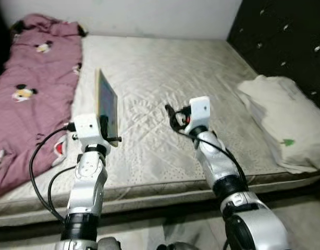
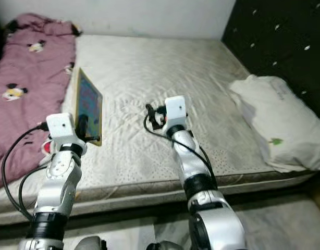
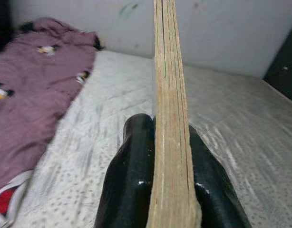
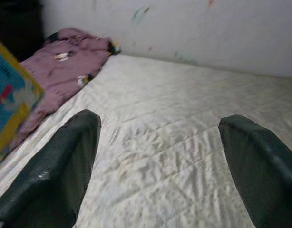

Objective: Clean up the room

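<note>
Pale quilted bed [image 1: 165,78] runs from wall to dark headboard [image 1: 285,47], carrying one white pillow [image 1: 285,120] and one purple blanket [image 1: 29,94]. One book [image 1: 107,107], thin and colourful, stands upright on edge, pinched at its lower end by the left hand [image 3: 172,185], whose two black fingers [image 3: 129,180] press both faces; the blanket lies beyond its outer side. The right hand [image 4: 160,166] hovers over bare mattress with fingers spread wide, holding nothing, the book just beside it toward the left, the pillow off to its right.
</note>
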Available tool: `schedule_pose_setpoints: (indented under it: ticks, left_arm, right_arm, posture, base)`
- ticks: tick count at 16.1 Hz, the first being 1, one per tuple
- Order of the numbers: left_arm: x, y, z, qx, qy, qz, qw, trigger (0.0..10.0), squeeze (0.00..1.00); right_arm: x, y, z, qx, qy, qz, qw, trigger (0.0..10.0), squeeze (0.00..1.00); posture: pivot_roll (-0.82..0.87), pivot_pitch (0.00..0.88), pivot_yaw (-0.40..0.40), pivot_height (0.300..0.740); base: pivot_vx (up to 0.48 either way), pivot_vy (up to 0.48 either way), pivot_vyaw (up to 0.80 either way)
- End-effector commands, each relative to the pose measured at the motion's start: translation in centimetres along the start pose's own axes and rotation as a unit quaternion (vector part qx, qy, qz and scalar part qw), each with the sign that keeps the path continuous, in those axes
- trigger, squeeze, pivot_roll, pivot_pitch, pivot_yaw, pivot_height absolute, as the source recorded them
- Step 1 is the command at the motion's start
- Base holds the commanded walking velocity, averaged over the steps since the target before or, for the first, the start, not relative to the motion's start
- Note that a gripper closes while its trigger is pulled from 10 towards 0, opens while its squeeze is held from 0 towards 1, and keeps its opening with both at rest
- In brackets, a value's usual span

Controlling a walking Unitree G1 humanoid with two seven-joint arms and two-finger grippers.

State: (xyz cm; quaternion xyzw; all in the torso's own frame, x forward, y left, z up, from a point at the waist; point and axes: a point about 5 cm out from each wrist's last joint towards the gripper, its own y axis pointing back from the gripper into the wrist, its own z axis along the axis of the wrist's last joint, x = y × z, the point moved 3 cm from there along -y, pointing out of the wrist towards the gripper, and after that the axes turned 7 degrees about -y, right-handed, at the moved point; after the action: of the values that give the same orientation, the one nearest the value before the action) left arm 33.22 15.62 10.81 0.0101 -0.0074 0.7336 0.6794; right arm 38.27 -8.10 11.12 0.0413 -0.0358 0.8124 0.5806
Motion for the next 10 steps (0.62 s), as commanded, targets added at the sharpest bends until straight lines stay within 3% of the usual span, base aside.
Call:
schedule_pose_setpoints:
  ticks: [1,4,6,8,10]
  left_arm:
    - [0.2,0.0,1.9,-0.043,0.002,0.007,0.999,10.0,0.00]
    - [1.1,1.4,1.7,-0.045,0.004,0.046,0.998,10.0,0.00]
    - [2.1,2.9,0.3,-0.026,-0.001,0.071,0.997,10.0,0.00]
    - [2.5,3.1,0.5,-0.027,0.002,0.074,0.997,10.0,0.00]
    - [1.7,2.4,1.0,-0.033,-0.004,0.046,0.998,10.0,0.00]
  right_arm:
    - [0.2,0.0,0.3,-0.005,0.022,0.017,1.000,10.0,0.00]
    - [1.8,0.2,-0.9,0.025,0.033,0.074,0.996,10.0,0.00]
    - [2.6,0.5,-1.5,0.034,0.031,0.094,0.994,10.0,0.00]
    - [2.8,0.6,-1.5,0.033,0.028,0.098,0.994,10.0,0.00]
    - [2.6,0.8,-1.6,0.033,0.028,0.091,0.995,10.0,0.00]
  posture:
    - [0.07,0.000,-0.086,0.740]
    - [0.13,0.000,-0.171,0.740]
    - [0.14,0.000,-0.189,0.740]
    - [0.13,0.000,-0.171,0.740]
    - [0.11,0.001,-0.156,0.740]
  base:
    - [0.000,0.000,0.00]
    - [0.000,0.000,0.00]
    - [0.000,0.000,0.00]
    - [0.000,0.000,0.00]
    - [0.000,0.000,0.00]
